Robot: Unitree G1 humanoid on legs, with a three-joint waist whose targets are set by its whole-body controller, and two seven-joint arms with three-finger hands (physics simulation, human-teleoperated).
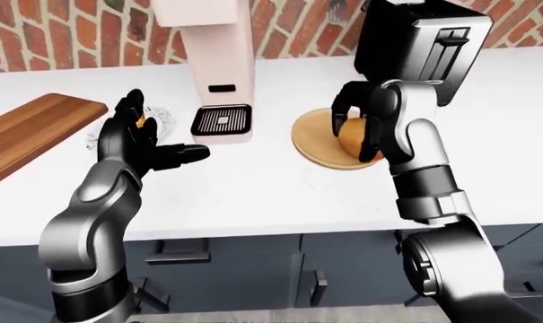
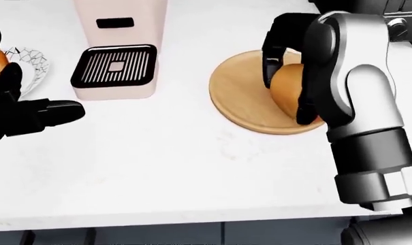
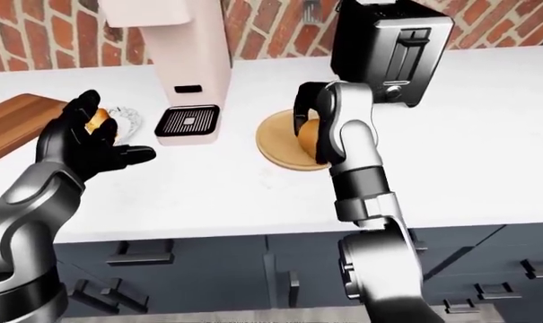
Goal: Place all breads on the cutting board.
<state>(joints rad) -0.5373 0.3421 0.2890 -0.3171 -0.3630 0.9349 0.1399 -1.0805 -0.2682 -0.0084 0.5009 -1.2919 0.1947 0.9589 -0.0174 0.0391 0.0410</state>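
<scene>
At the far left of the left-eye view lies a long wooden board (image 1: pixel 33 131), bare where it shows. We take this rectangular slab for the cutting board. Next comes our left hand (image 1: pixel 137 138), raised over the counter (image 2: pixel 178 168) with its fingers spread; a small bread piece (image 3: pixel 97 121) shows at that hand, but whether the fingers grip it or it merely sits on the white plate just behind, we cannot tell.

Moving right, the pink coffee machine (image 1: pixel 213 60) stands against the brick wall, its drip grille facing us. Beside it is a round wooden plate (image 2: pixel 243 94), and on it rests a golden bun (image 2: pixel 287 89). Our right hand (image 2: pixel 282 48) is curled over the bun, fingers closed around its top and sides. The black toaster (image 1: pixel 415 44) stands just above the plate in the eye views.

We judge the step in hand to be grasping the bun. If the long board is the goal, the next move calls for lifting the bun clear and carrying it leftward past the coffee machine without brushing it.
</scene>
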